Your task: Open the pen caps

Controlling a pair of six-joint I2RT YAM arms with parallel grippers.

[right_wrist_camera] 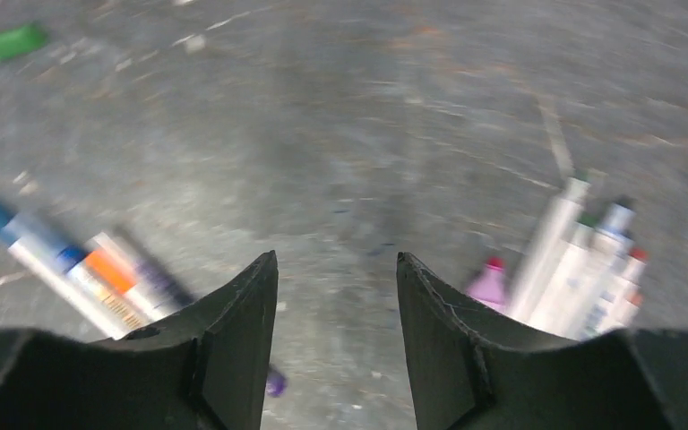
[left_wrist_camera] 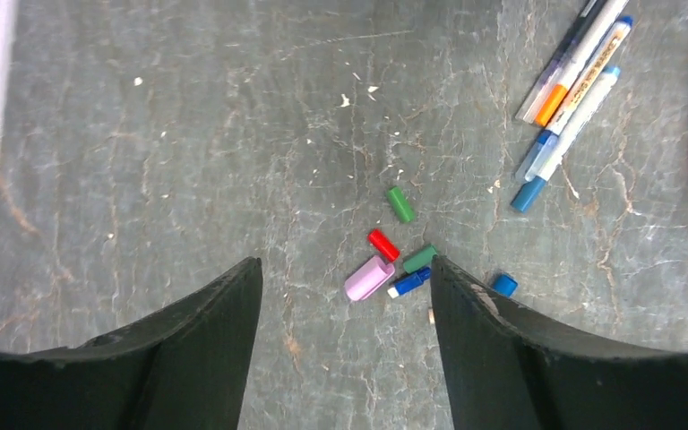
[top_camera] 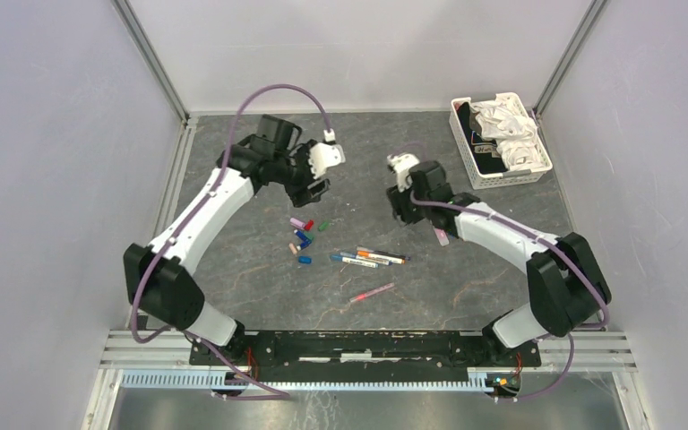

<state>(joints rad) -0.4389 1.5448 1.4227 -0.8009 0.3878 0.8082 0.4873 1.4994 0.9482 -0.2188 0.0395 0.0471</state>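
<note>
Caps [top_camera: 301,236] lay in a loose cluster on the table [top_camera: 466,291] in the top view, just nearer the bases than my left gripper [top_camera: 316,188], which hung over the surface with nothing in it. My right gripper [top_camera: 401,211] hung well to the right of the cluster, likewise empty. A few pens [top_camera: 369,258] lay side by side between the cluster and my right arm, and a pink pen [top_camera: 372,291] lay alone, nearer the bases. A basket [top_camera: 512,177] sat in the far right corner with crumpled white stuff inside; I could not tell what it was.

From the left wrist, my left jaws stood wide apart and gripped nothing. Just past the fingertips a pink cap [left_wrist_camera: 368,278], a red cap [left_wrist_camera: 382,244], a blue cap [left_wrist_camera: 409,282] and a green cap [left_wrist_camera: 419,259] bunched close together. Another green one lay a little farther out, and another blue one showed right beside one finger [left_wrist_camera: 537,358]. The pens lay well off to one side.

The right wrist view was blurred. My right jaws stood partly apart with only bare table between them. The pens lay to one side of the fingers and a second bunch [right_wrist_camera: 582,264] to the other, while a single green cap lay far off in the corner.
</note>
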